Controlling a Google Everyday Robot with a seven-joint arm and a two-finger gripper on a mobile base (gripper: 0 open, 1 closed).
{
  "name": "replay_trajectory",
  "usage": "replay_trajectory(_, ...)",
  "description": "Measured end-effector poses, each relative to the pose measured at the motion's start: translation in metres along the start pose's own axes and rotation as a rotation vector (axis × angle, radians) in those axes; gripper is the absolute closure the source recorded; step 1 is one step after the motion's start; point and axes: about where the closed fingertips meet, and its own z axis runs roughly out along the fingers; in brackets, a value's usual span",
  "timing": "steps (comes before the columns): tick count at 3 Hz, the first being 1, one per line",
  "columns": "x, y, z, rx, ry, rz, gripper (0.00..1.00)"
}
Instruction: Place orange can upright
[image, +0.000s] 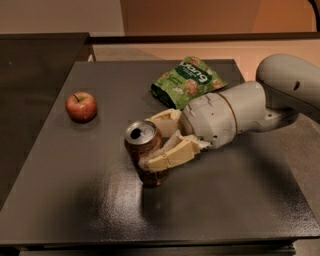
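The orange can (145, 152) is coppery brown with a silver top and tab opening. It is near the middle of the dark table (75, 200), tilted only a little, top facing up and toward the camera, its base at the tabletop. My gripper (159, 141) reaches in from the right and is shut on the can, one cream finger behind it and one across its front. The grey arm (260, 107) extends to the right edge of the view.
A red apple (81, 106) lies at the table's left. A green snack bag (186, 80) lies at the back, just behind the gripper's wrist. A second dark surface (35, 55) adjoins at the far left.
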Motion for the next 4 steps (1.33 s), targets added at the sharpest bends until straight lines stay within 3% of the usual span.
replay_trajectory(1, 0.003, -0.006, -0.005, -0.014, -0.064, -0.023, 1.00)
replay_trajectory(3, 0.012, -0.011, -0.014, -0.038, -0.126, -0.056, 1.00)
replay_trajectory(4, 0.017, -0.013, -0.018, -0.035, -0.127, -0.069, 0.82)
